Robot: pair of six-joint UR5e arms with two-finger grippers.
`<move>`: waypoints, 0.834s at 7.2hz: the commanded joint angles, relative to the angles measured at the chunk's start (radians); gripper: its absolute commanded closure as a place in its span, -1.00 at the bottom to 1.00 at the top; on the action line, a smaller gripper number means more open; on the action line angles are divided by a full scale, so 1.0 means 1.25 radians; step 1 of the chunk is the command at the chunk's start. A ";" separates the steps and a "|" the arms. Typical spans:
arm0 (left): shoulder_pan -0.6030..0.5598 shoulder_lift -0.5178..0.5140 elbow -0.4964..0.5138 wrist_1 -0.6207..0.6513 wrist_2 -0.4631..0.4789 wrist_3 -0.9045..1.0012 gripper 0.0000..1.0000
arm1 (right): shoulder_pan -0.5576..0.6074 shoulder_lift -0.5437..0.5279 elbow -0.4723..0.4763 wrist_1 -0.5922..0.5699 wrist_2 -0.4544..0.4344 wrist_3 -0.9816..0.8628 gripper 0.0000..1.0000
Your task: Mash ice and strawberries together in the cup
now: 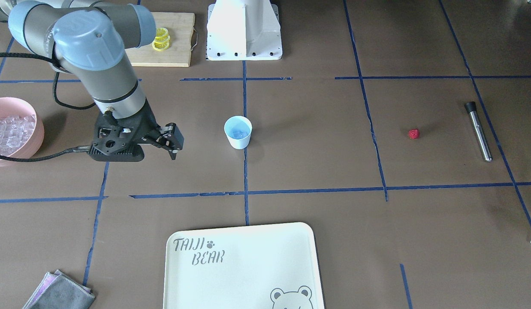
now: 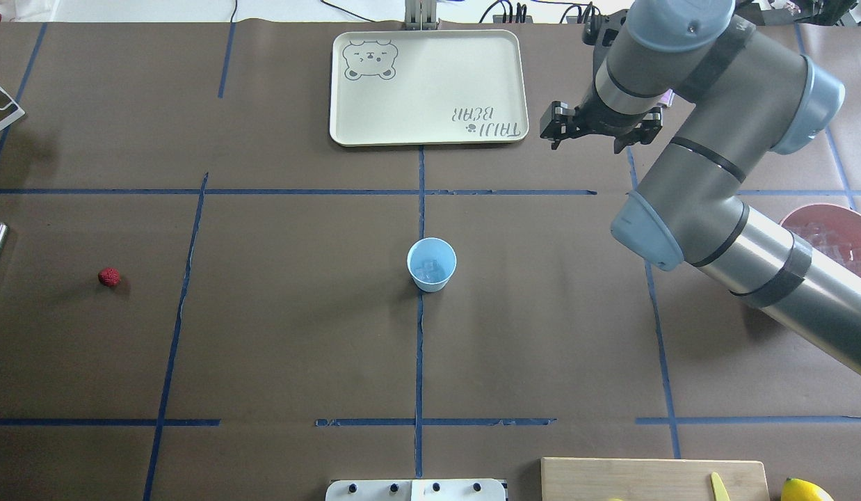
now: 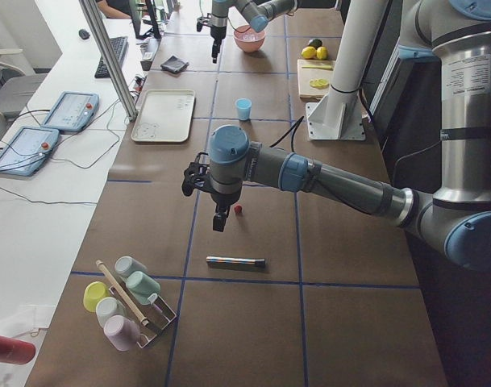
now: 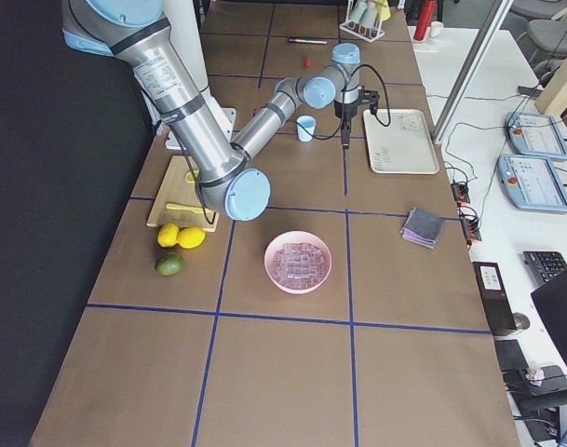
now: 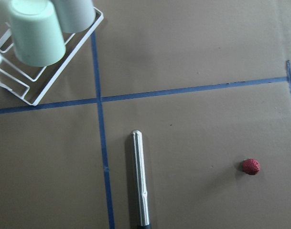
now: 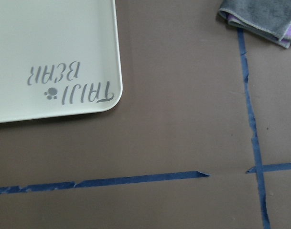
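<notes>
ice (image 1: pixel 237 133) is sitting in cup (image 1: pixel 238 141); left claw (image 3: pixel 219 221) is hovering near strawberry (image 2: pixel 109 277) at cup's 9 o'clock, likely needing descent and grasp next; its gap and right claw (image 1: pixel 174 152) gap: fully open.

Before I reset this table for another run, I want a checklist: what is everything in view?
cup: one, pale blue, table centre
ice: many clear cubes, mostly in the pink bowl, a few in the cup
pink bowl: one, robot's right end
strawberry: one, red, bare table, robot's left
metal rod: one, silver, black tip, farther left than the strawberry
tray: one, cream, bear print, operators' edge
cloth: one, grey, near the tray
cutting board: one, wooden, carrying yellow lemon slices
lemons: two, yellow, beside the board
lime: one, green, beside the lemons
rack cups: several, pastel, in a white wire rack, left end
right pincer: black, raised over the table's right half; open
left pincer: black, raised near the strawberry; open
</notes>
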 commanded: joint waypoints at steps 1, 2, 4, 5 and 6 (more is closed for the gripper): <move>0.087 -0.015 -0.014 -0.102 0.014 -0.173 -1.00 | 0.022 -0.065 -0.016 0.067 -0.042 -0.051 -0.98; 0.121 -0.036 -0.015 -0.114 0.042 -0.235 -1.00 | 0.059 -0.071 -0.021 0.064 -0.030 -0.094 -0.98; 0.226 -0.053 -0.054 -0.120 0.107 -0.385 -1.00 | 0.176 -0.130 -0.020 0.063 0.082 -0.319 -0.98; 0.292 -0.056 -0.059 -0.128 0.148 -0.458 -1.00 | 0.245 -0.166 -0.023 0.063 0.150 -0.421 -0.98; 0.357 -0.055 -0.047 -0.178 0.227 -0.521 -1.00 | 0.293 -0.193 -0.028 0.063 0.196 -0.499 -0.98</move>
